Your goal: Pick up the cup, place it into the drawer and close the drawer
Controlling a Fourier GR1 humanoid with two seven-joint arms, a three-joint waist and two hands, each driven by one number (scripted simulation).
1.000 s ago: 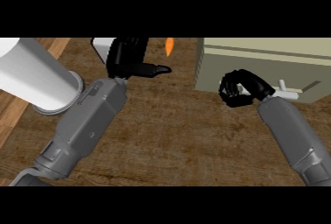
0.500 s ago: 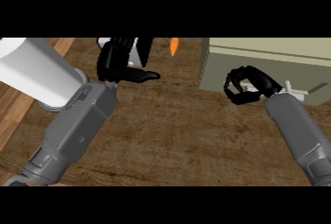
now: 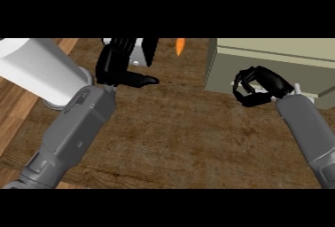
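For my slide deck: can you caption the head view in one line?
Left robot hand reaches over the wooden counter toward the far edge; right robot hand, fingers curled, hovers at the beige drawer unit.

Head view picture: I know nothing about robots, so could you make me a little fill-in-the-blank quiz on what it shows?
1. The left hand reaches toward the view's ____ edge.
2. The right hand, fingers curled, hangs in front of the ____-coloured cabinet.
3. The small pointed object near the top edge is ____ in colour.
4. The counter looks made of ____.

Missing words: top; beige; orange; wood
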